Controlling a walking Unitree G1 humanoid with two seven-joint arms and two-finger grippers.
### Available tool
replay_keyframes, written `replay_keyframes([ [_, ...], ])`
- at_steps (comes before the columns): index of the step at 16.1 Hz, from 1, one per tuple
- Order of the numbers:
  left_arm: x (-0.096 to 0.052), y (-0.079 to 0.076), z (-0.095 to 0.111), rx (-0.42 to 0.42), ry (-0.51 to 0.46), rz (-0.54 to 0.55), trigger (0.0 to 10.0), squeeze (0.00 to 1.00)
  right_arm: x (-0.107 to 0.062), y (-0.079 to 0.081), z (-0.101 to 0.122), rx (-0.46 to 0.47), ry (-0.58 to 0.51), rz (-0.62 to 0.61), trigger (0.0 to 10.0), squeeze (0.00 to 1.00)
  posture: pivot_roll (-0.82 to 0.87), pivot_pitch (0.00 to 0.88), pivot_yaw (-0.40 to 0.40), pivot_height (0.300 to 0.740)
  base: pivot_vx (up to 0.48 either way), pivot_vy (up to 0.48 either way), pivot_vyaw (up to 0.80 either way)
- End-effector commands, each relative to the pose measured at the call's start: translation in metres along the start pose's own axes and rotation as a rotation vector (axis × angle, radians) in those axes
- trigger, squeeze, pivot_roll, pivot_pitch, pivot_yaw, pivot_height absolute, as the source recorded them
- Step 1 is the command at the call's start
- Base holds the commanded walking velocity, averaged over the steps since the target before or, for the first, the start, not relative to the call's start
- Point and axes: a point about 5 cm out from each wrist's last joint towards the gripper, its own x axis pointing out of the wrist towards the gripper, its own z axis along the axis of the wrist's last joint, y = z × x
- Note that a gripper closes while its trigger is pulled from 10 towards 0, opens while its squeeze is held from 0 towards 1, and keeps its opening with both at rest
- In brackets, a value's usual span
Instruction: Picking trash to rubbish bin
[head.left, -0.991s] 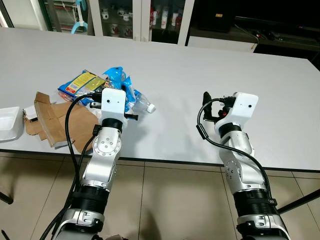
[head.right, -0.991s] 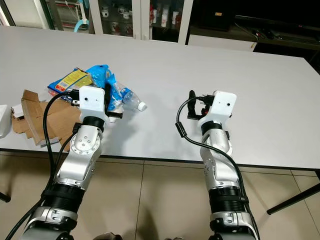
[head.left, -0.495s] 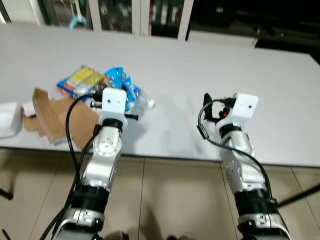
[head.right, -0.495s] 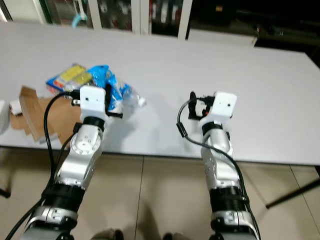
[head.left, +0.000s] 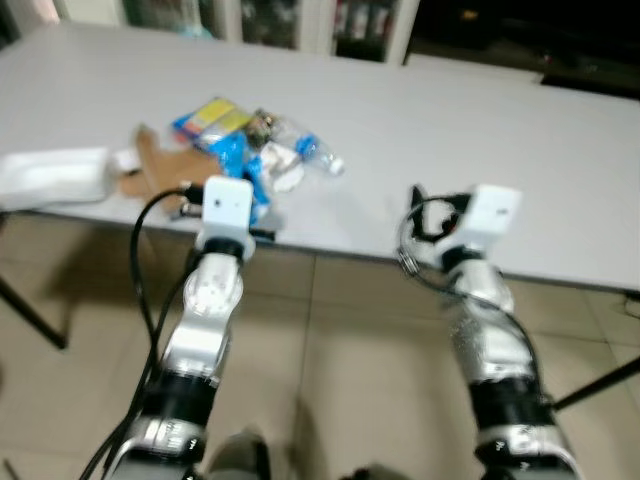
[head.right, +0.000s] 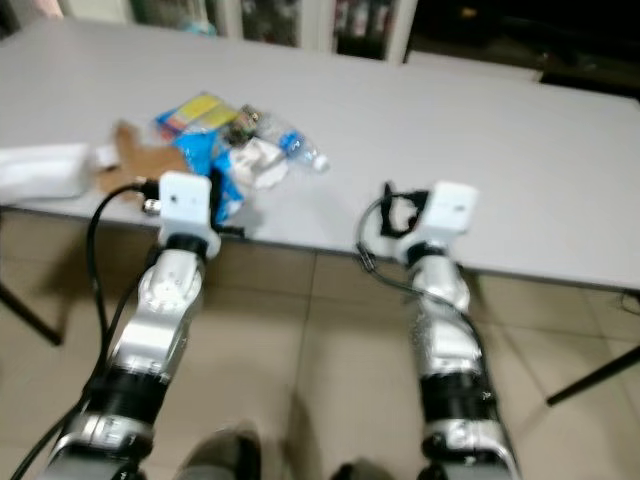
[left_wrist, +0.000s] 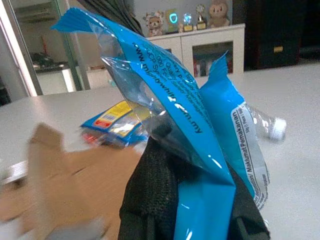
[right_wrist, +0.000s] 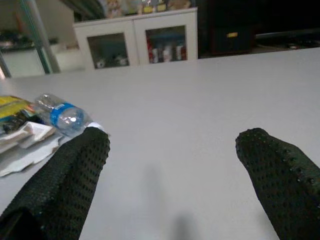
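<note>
Blue plastic wrapper sits pinched in the left pincer at the near edge of the grey desk. That looks like the first piece secured; no rubbish bin can be made out, so carrying and dropping are still ahead. Left on the desk are a yellow packet, a clear bottle, crumpled white paper, torn cardboard and a white tray. The right pincer hovers spread and empty over bare desk. Wrist views show the grip and the printing on the wrapper; the blurred head views give the whole layout.
</note>
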Motion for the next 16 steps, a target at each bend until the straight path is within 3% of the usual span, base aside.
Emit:
replay_keyframes([
  [1,0.004,-0.005,0.009,-0.005,-0.032,-0.017,10.0,0.00,0.000,-0.007,0.004,0.003,-0.014,-0.022,10.0,0.00,-0.07,0.062,-0.091,0.740,-0.304,0.000,0.00],
  [11,0.004,-0.005,0.008,0.005,-0.024,-0.014,10.0,0.00,0.000,-0.007,0.001,0.003,0.000,-0.019,10.0,0.00,-0.07,0.064,-0.092,0.740,-0.271,0.000,0.00],
  [16,-0.001,-0.002,-0.018,-0.008,0.085,-0.032,10.0,0.00,-0.002,-0.021,-0.010,-0.014,0.053,-0.039,10.0,0.00,-0.07,0.060,-0.092,0.740,0.000,0.000,0.00],
])
